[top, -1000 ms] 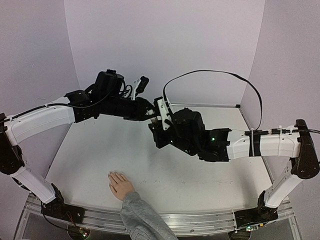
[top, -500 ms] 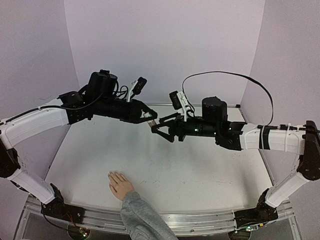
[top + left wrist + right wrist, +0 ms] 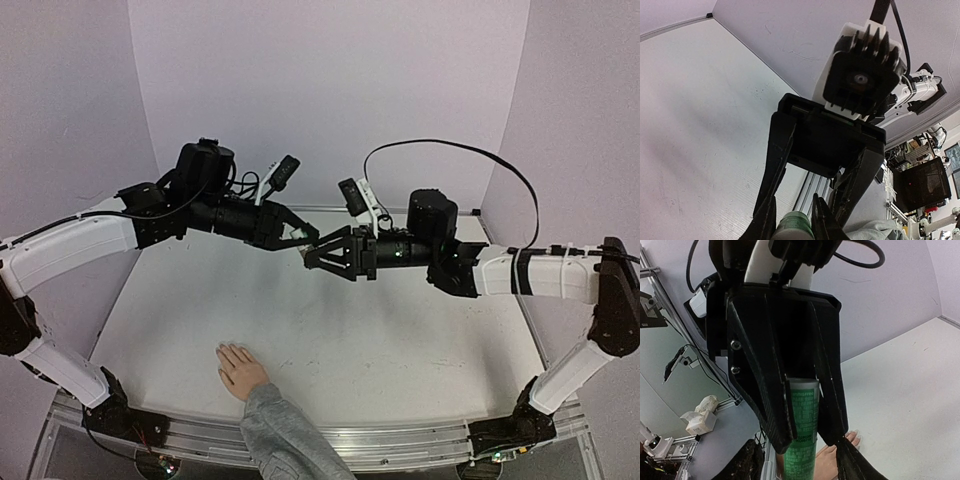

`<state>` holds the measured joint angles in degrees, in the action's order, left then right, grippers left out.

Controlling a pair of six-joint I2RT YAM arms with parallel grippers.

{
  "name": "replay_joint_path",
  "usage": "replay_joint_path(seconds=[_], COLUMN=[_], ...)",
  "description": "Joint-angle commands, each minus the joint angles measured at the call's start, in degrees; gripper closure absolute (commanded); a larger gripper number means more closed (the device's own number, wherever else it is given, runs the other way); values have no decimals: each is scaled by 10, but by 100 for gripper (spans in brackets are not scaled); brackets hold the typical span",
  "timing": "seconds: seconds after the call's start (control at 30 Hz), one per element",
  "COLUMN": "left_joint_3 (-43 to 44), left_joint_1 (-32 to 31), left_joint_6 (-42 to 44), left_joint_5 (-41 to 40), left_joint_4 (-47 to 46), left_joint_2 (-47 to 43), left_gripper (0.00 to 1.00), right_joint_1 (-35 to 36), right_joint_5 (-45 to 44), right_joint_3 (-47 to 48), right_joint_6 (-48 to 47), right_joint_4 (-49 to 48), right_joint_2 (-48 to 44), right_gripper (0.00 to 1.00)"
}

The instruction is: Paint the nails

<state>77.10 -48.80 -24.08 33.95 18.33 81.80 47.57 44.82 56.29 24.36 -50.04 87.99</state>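
Observation:
My left gripper [image 3: 306, 238] is shut on a small bottle [image 3: 795, 224] with a green label [image 3: 802, 426], held high above the table. My right gripper [image 3: 314, 256] faces it head-on, open, its fingers [image 3: 854, 462] standing either side of the bottle's end without touching it. The flesh-coloured hand [image 3: 241, 369] lies flat near the front edge, in a grey knit sleeve [image 3: 287, 436]. Its pale nails [image 3: 856, 436] show past the bottle in the right wrist view.
The white table [image 3: 400, 350] has purple walls [image 3: 330, 90] behind and at both sides. An aluminium rail [image 3: 400, 445] runs along the front edge. A black cable [image 3: 450, 150] loops above my right arm.
My right gripper has turned level, swung up to face the left gripper and opened around the bottle's end. The left arm has barely moved and the hand lies still.

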Motion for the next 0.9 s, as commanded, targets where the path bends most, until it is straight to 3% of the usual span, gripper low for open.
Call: replay_joint_path(seconds=[0.0, 0.07, 0.13, 0.27, 0.37, 0.47, 0.57, 0.63, 0.73, 0.77, 0.87], left_joint_3=[16, 16, 15, 13, 12, 26, 49, 49, 54, 56, 47], left_joint_1=[1, 1, 1, 1, 1, 0, 0, 0, 0, 0, 1], left_joint_6=[12, 13, 15, 16, 15, -9, -44, -62, -64, -62, -44], left_joint_5=[18, 18, 18, 15, -12, -135, -231, -247, -240, -234, -206], left_joint_4=[-34, -34, -34, -34, -24, 36, 104, 111, 111, 111, 93], left_joint_2=[-9, -7, -6, -6, -7, -5, 10, 12, 11, 9, -12], left_gripper=[100, 100, 100, 100, 100, 100, 100, 100, 100, 97, 51], right_joint_1=[-1, -1, -1, -1, 0, 23, 107, 128, 130, 130, 120], right_joint_5=[46, 50, 52, 29, -32, -270, -569, -648, -650, -634, -546], right_joint_3=[34, 38, 44, 53, 49, 30, 59, 84, 94, 94, 73], right_joint_6=[16, 21, 26, 30, 20, -14, -129, -161, -172, -175, -181], right_joint_4=[-50, -56, -69, -74, -70, -19, 55, 74, 71, 69, 47], right_joint_2=[19, 28, 33, 40, 36, 1, 1, 23, 38, 37, 19], right_gripper=[52, 57, 68, 100, 100, 100, 100, 100, 100, 100, 100])
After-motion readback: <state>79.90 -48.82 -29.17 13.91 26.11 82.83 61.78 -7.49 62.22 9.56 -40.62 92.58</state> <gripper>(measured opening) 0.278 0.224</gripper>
